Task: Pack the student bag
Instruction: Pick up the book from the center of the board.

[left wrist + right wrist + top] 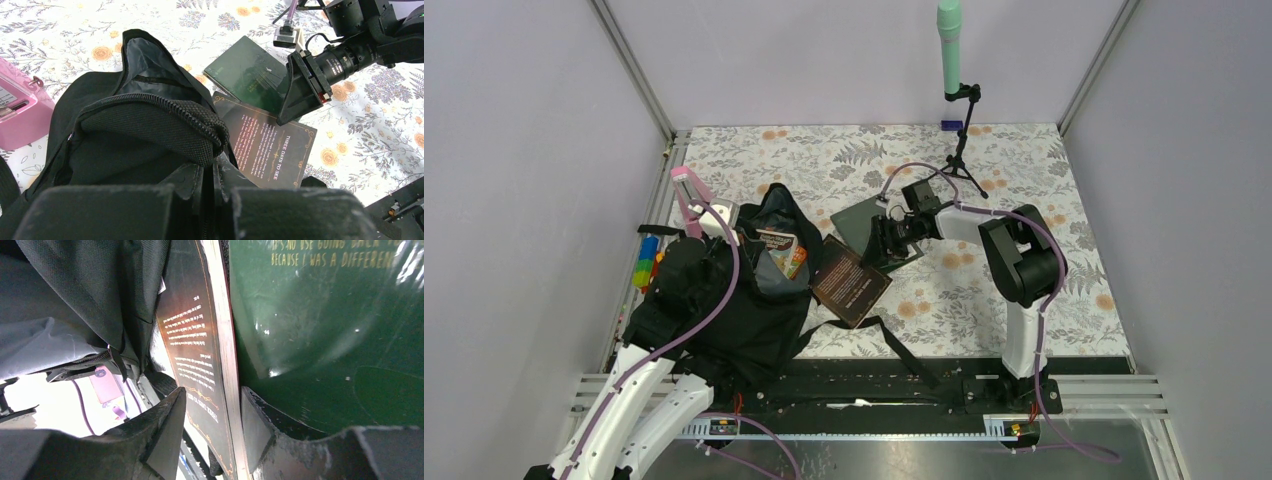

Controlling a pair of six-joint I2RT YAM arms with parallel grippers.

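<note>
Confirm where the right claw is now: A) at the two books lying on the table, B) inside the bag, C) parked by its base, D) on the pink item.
A: the right claw sits where the green book meets the dark book, with the dark book's page edge between its fingers.

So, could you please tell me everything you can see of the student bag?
The student bag is a large black backpack of soft woven fabric, slumped on the table's left side. Its zippered top gapes open towards the centre, showing grey lining and a colourful book inside. The left gripper, shut, pinches its rim. One long strap trails along the near edge; a dark book lies alongside its mouth.
</note>
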